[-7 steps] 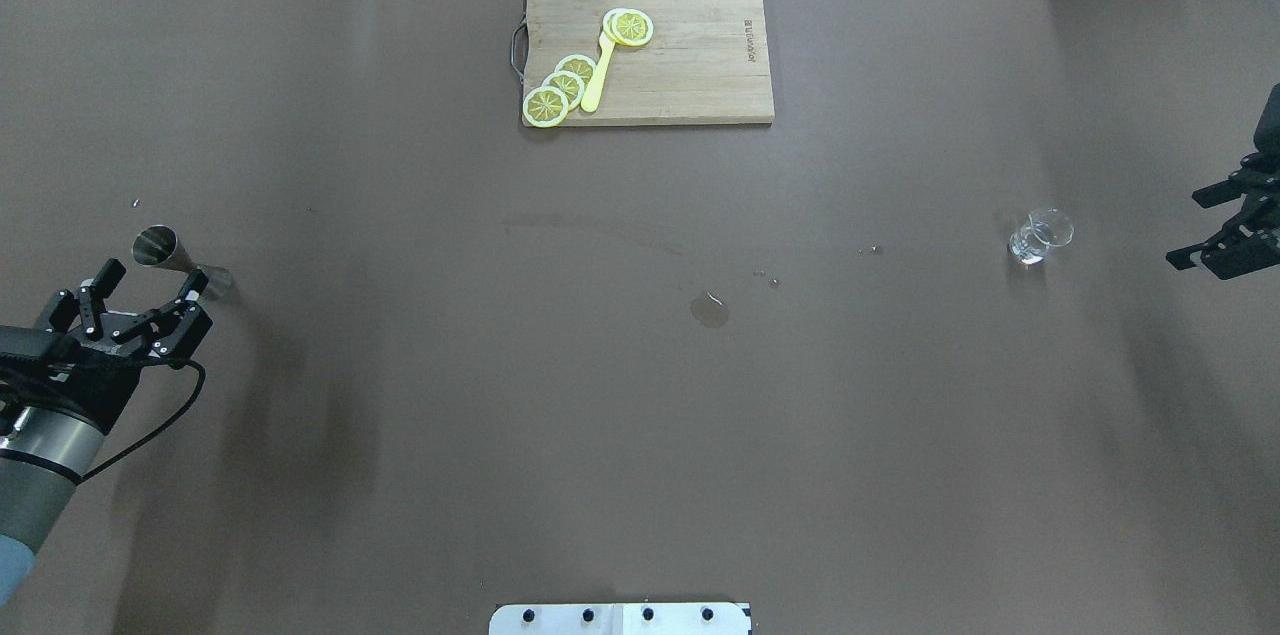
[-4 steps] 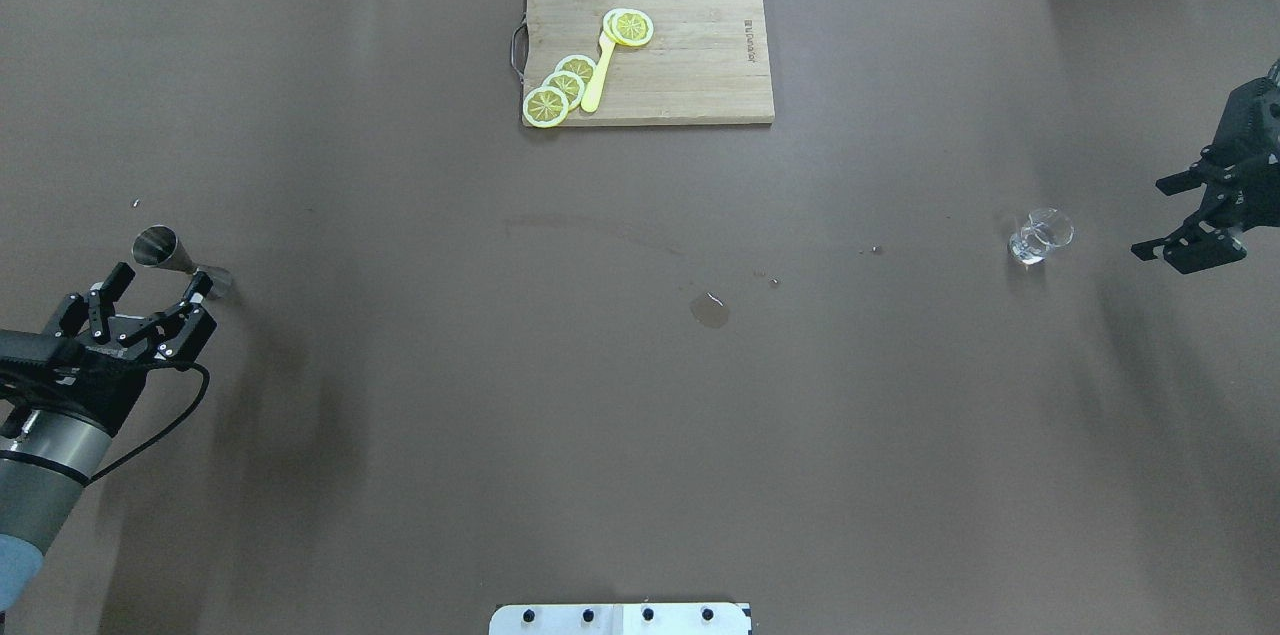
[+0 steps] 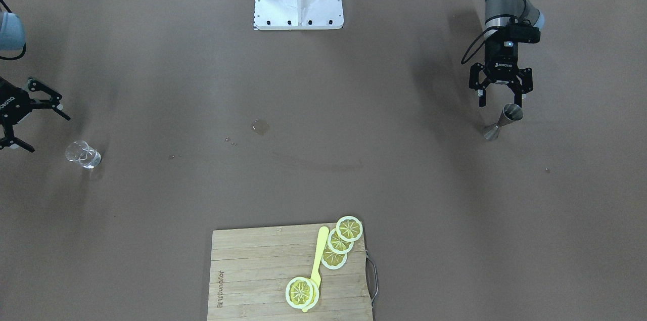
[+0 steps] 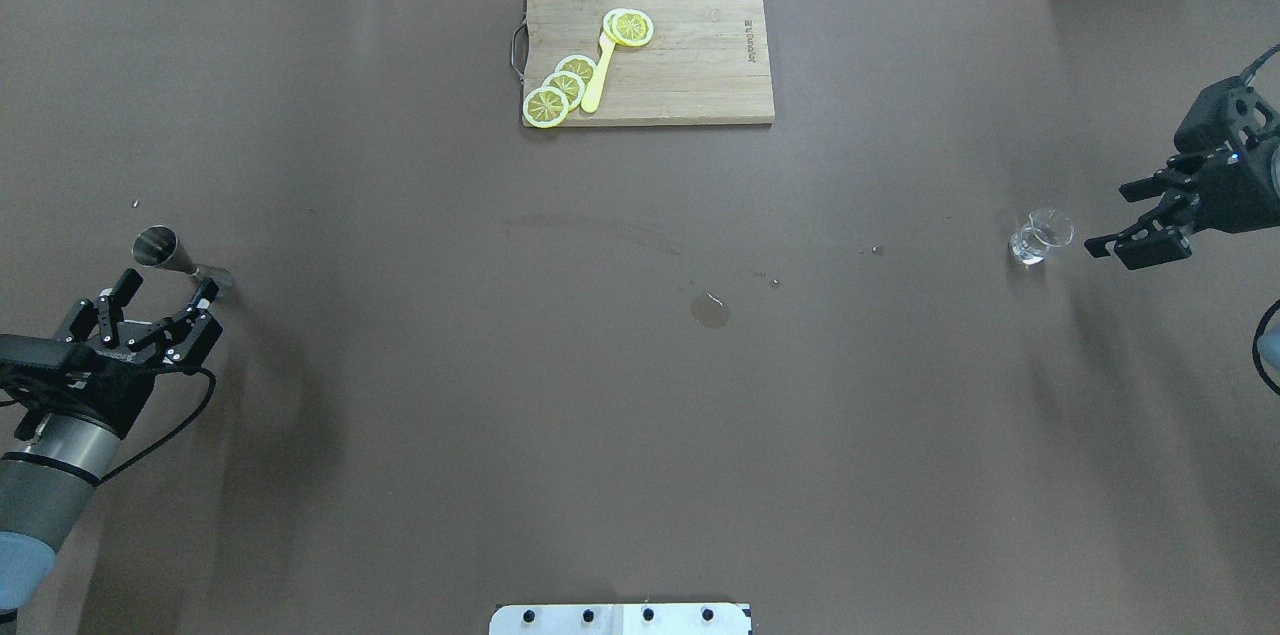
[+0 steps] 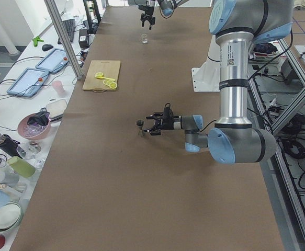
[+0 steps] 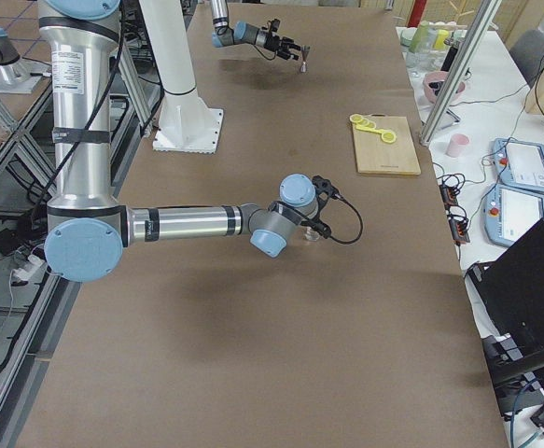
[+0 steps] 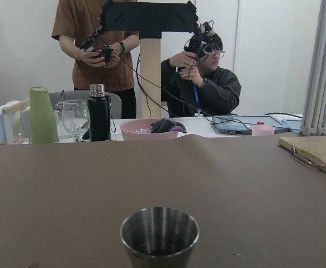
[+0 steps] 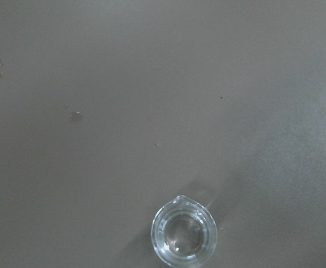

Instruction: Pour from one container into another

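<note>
A steel jigger [image 4: 162,250] stands at the table's left side, its open cup facing up in the left wrist view [image 7: 159,234]. My left gripper [image 4: 168,287] is open just short of it, level with it, fingers on either side of its line but apart from it [image 3: 501,102]. A small clear spouted glass [image 4: 1041,237] stands far right, with a little clear liquid at its bottom in the right wrist view [image 8: 184,234]. My right gripper [image 4: 1112,218] hangs open beside the glass on its outer side, not touching it [image 3: 48,134].
A wooden cutting board [image 4: 700,65] with lemon slices [image 4: 562,87] and a yellow utensil lies at the far middle. A small puddle [image 4: 710,311] and droplets mark the table's centre. The robot's base plate [image 4: 620,618] is at the near edge.
My right gripper has moved left, from the table's edge to just beside the glass. My left gripper has shifted slightly, still open behind the jigger.
</note>
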`<state>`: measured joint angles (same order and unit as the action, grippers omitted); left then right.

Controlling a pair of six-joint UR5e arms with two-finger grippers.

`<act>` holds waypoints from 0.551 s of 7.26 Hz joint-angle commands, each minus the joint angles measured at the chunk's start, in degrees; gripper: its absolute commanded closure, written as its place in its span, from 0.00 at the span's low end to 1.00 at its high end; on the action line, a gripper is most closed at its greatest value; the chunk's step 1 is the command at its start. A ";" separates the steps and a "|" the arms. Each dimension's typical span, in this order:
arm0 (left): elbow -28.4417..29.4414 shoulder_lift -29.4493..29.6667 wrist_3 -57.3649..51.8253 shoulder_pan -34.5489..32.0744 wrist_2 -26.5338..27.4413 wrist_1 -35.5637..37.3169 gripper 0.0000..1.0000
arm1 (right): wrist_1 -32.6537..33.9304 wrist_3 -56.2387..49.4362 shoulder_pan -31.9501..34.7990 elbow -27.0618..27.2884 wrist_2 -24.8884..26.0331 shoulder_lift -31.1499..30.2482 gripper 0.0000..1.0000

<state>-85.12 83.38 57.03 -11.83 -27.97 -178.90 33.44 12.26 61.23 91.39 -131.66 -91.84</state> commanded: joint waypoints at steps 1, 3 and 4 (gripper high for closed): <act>1.88 0.38 2.89 -0.21 -0.06 0.04 0.07 | -2.41 7.75 -2.16 0.02 4.37 -0.54 0.00; 2.85 0.56 3.78 -0.91 0.02 0.13 0.07 | -5.73 13.58 -5.66 -0.07 10.07 -2.02 0.00; 3.47 1.08 4.57 -1.00 -0.06 0.30 0.07 | -7.14 13.67 -7.34 -0.15 11.67 -2.47 0.00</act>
<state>-82.41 83.99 60.68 -12.59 -28.00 -178.73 28.24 24.96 56.05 91.30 -122.76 -93.57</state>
